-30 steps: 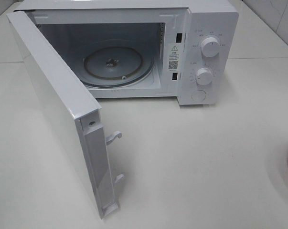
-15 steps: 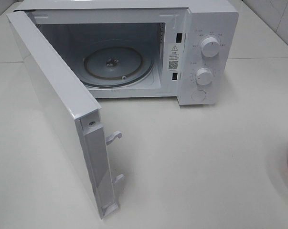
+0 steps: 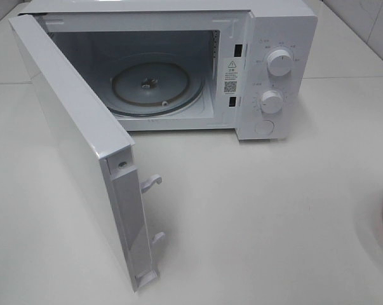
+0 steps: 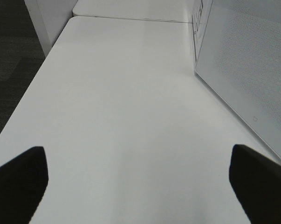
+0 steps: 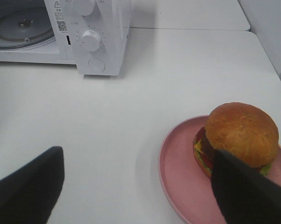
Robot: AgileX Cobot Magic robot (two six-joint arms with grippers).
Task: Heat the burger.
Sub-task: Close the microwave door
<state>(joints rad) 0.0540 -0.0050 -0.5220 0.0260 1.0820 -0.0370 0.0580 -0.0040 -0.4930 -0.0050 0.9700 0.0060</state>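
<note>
nearest us, our right gripper (image 5: 135,186) hangs with jaws apart, holding nothing, above the round pink plate (image 5: 177,177) bearing the tall golden-bunned burger (image 5: 240,135); our left gripper (image 4: 140,182) gapes over bare white table (image 4: 117,116); farther off, the white microwave (image 3: 274,70) stands open.

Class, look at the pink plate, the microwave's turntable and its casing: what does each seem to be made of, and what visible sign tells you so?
Pink plate: probably plastic or glazed ceramic; smooth, evenly coloured, softly shiny rim.
Turntable: likely clear glass; the cavity floor and centre hub show through it.
Microwave casing: seemingly white-painted metal or plastic; uniform satin surface, crisp edges.
</note>
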